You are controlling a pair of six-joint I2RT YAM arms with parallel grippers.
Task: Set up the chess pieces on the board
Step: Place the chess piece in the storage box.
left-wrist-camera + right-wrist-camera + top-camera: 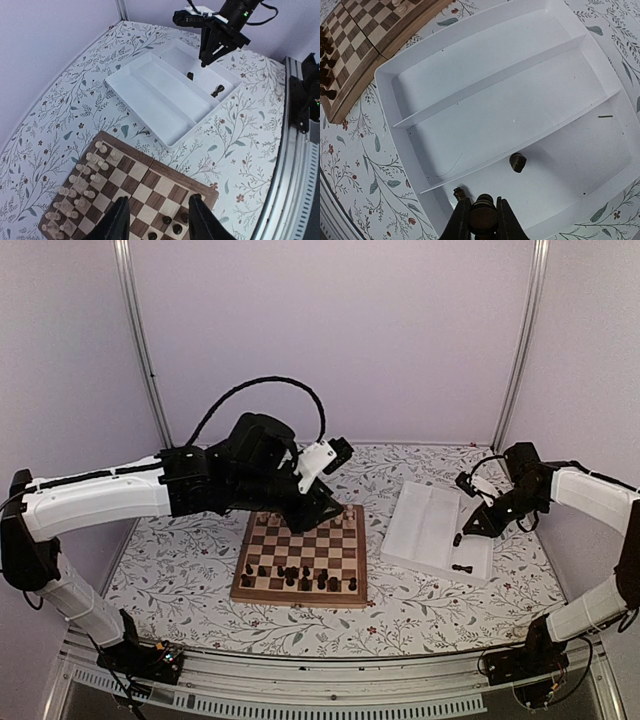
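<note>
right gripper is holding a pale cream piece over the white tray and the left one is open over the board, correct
Not quite. The piece in the right gripper is dark brown, not pale cream, as the right wrist view shows. The rest holds: it is over the white tray, and the left gripper is open over the board.

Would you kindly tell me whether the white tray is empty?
Not empty: two dark chess pieces lie in the end compartment of the white tray; its other two compartments hold no pieces.
</note>
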